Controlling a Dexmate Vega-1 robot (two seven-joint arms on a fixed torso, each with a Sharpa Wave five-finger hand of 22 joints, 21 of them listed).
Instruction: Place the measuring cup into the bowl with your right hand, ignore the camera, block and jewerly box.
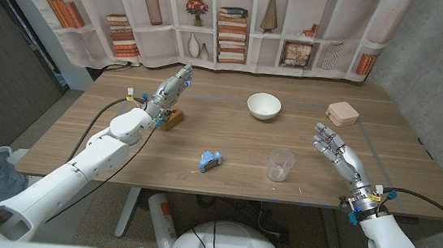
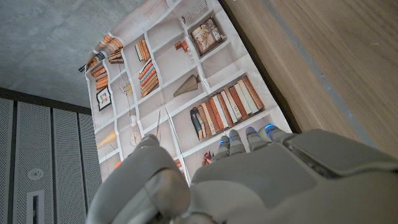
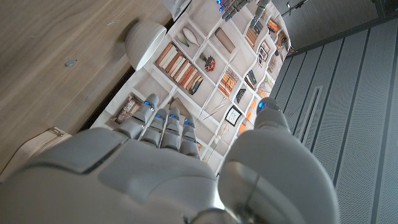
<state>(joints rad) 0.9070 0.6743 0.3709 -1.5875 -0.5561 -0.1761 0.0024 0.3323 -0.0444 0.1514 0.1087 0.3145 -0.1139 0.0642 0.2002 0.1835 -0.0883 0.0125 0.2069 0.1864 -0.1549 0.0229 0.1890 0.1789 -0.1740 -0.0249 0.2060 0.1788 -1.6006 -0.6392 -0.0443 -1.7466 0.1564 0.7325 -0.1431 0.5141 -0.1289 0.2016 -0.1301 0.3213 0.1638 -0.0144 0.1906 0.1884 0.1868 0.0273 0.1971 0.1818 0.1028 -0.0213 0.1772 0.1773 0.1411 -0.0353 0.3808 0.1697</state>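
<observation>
The measuring cup (image 1: 280, 165), a clear straight-sided plastic tumbler, stands upright on the wooden bench (image 1: 236, 146) near the right hand (image 1: 336, 149), off to the side of its fingers (image 1: 323, 137) toward the middle of the bench, not touching them. Those fingers are spread apart and hold nothing, with bare wood between them and the cup. The bowl (image 1: 264, 106), white, round and glossy, sits farther out than the fingertips and toward the middle, well apart from the cup. Just beyond the right fingertips, toward the far corner, lies the jewelry box (image 1: 342, 113), a flat pinkish square with rounded corners; it stands beside the line from hand to bowl, not across it. The small blue camera (image 1: 210, 161) lies toward the middle of the bench, on the far side of the cup from the right hand. The left hand (image 1: 167, 96) hangs over the far left part of the bench, fingers (image 1: 182, 78) stretched out, close together, and empty, and the brown wooden block (image 1: 174, 120) lies just beside its wrist. In the right wrist view the bowl (image 3: 144, 42) shows past the grey, smooth-shelled fingers (image 3: 163, 122), with a printed bookshelf backdrop (image 1: 240, 20) behind the bench.
</observation>
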